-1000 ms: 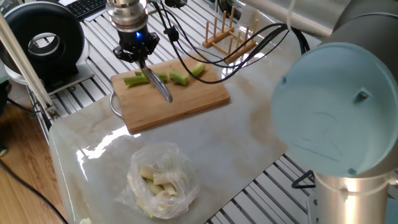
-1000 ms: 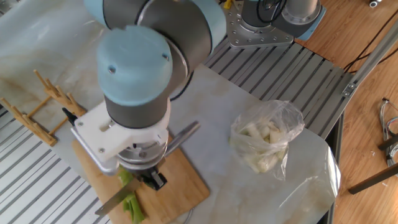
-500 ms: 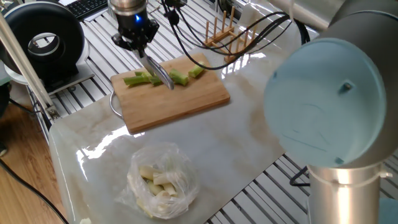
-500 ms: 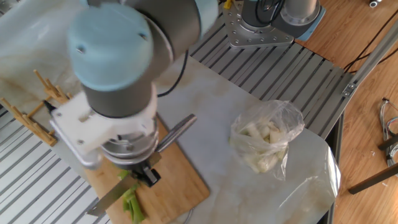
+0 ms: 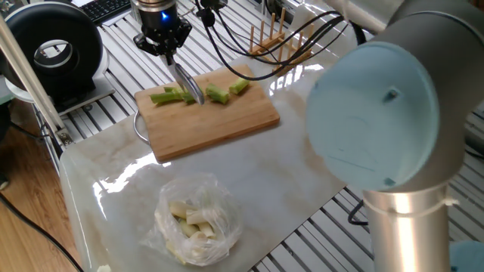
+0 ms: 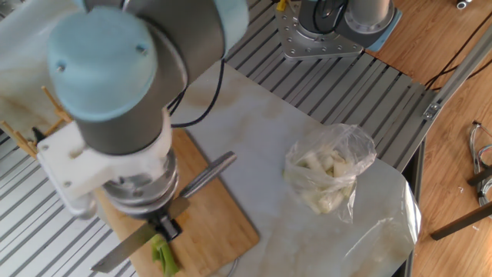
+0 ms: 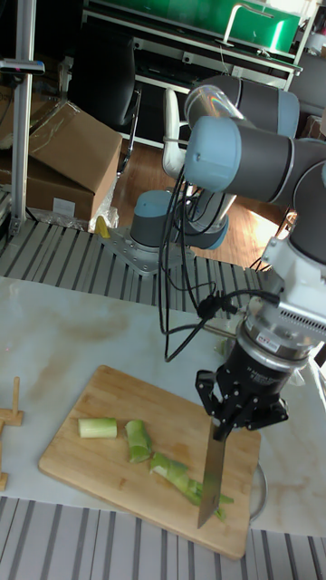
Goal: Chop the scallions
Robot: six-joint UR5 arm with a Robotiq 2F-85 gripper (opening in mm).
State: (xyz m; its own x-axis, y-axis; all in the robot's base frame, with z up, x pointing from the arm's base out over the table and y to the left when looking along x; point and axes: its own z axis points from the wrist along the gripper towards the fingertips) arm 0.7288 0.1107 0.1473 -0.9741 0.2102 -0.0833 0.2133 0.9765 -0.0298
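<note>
**Tall fixed view: knife poised over cut scallions**

Tall fixed view shows the gripper (image 7: 220, 428) clamped on the blade of a knife (image 7: 212, 480), near its handle, blade held roughly level above a wooden cutting board (image 7: 100, 403). The scallions (image 7: 136, 440) lie on that board in short green chunks, strung in a loose line; the blade tip hides part of the pieces nearest the board's right end. In one fixed view the gripper (image 5: 165, 47) holds the knife (image 5: 186, 81) above the scallions (image 5: 217, 94), the big blue arm joint blocking much of the right side. From the other fixed view the arm's wrist covers part of the board, leaving only one green end visible. A clear plastic bag (image 5: 195, 217) of pale pieces sits well apart on the marble table (image 5: 295, 166).
</note>
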